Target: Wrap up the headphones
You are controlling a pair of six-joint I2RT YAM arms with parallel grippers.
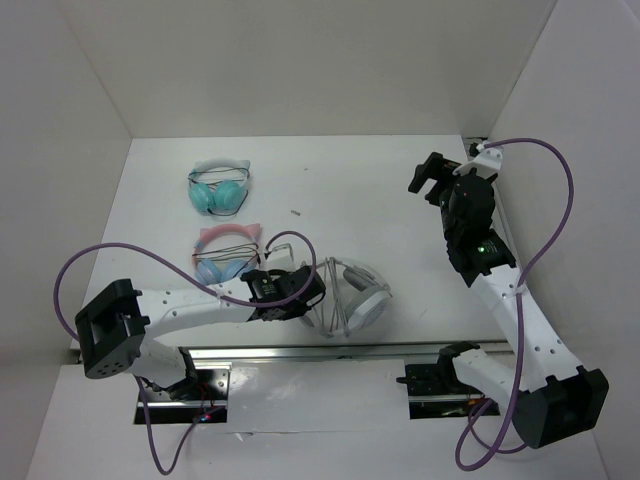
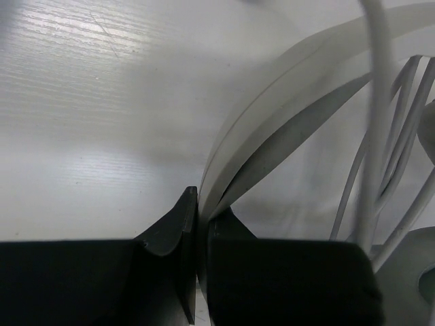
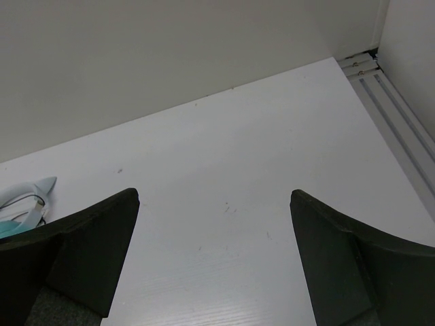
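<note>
Fingers (image 2: pixel 170 234) of the left gripper (image 2: pixel 197 210) are pressed together on the wide, pale plastic headband (image 2: pixel 272 102) of the light grey-white over-ear headphones (image 1: pixel 355 300), nipping its thin edge between the black pads. The headphones lie close to the near edge of the white table surface (image 1: pixel 350 190), about midway along it. Several strands of the long thin grey cable (image 2: pixel 372 136) cross over the band and the grey ear cups. That pinch looks meant to anchor the set so it cannot slide or roll while the cable is wound on.

Over by the far right corner, the right gripper (image 1: pixel 428 180) hangs with its fingers spread wide and nothing between them, well apart from the headphones. My guess is that it is parked clear, free to come in for the loose cable.

Toward the left edge sit a teal pair with a white band (image 1: pixel 218 190) and a pink-banded pair with blue cups (image 1: pixel 225 250), neither being handled.
</note>
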